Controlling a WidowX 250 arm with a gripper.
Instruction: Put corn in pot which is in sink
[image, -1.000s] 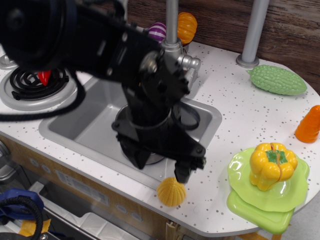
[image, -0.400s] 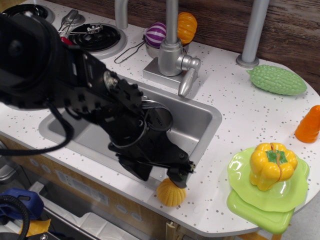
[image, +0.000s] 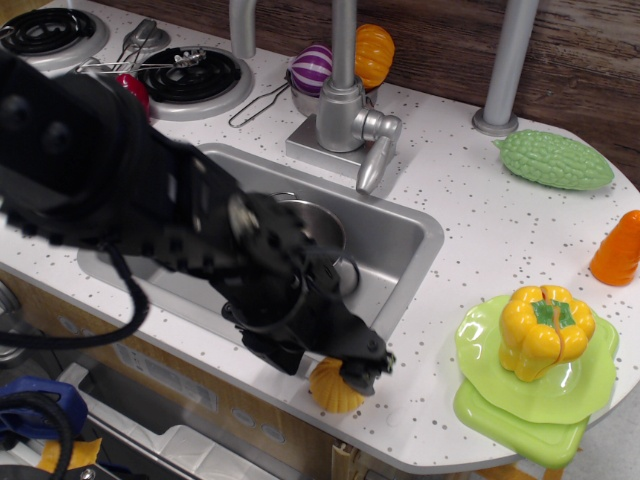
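Corn (image: 333, 388) sits on the counter (image: 470, 230) at its near edge, in front of the sink (image: 400, 245). Gripper (image: 352, 365) is down on it; whether the jaws grip it I cannot tell. Lifting and dropping into the pot (image: 318, 228) remain.

1. Corn (image: 335, 388): ribbed yellow-orange toy at the front edge of the counter (image: 470, 230), partly covered from above.
2. Gripper (image: 352, 366): black, blurred, pressed down on the corn's top; jaw position unreadable.
3. Sink (image: 400, 245): grey basin set in the white speckled counter, just behind the corn.
4. Pot (image: 318, 232): shiny steel, inside the sink, partly hidden by the arm.
5. Faucet (image: 350, 110): behind the sink.
6. Yellow pepper (image: 545, 330): on a green plate (image: 520, 400), right of the corn.
7. Green gourd (image: 553, 160) and orange carrot (image: 618, 250): far right.
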